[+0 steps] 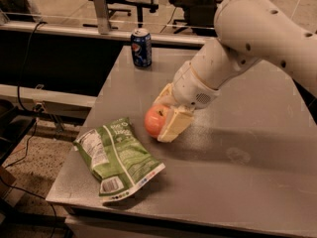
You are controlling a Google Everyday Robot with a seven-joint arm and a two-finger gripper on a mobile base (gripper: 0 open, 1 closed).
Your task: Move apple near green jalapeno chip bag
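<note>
The tool (163,118) is positioned over the left-centre area of the table (237,182), at the end of the white arm (257,38) that enters from the upper right. Its two cream-coloured fingers (174,126) are opening around the apple (154,121), one finger on the far side of the fruit and one on the near side. The fingers are spread a little wider than the apple itself.

The apple is orange-red, with its small dark stem dimple facing up and toward the camera. It sits low, at or just above the table surface; contact with the table cannot be confirmed.

The green chip bag (119,157) lies flat near the front left corner of the table, crumpled, with its white nutrition label at the left end and its barcode and white edge strip at the front end. The apple is near the bag's far right edge, just beside it but not touching it. A narrow strip of bare table separates the two.

A blue soda can (141,47) stands upright at the far left edge of the table, well apart from the apple, the tool and the bag.
</note>
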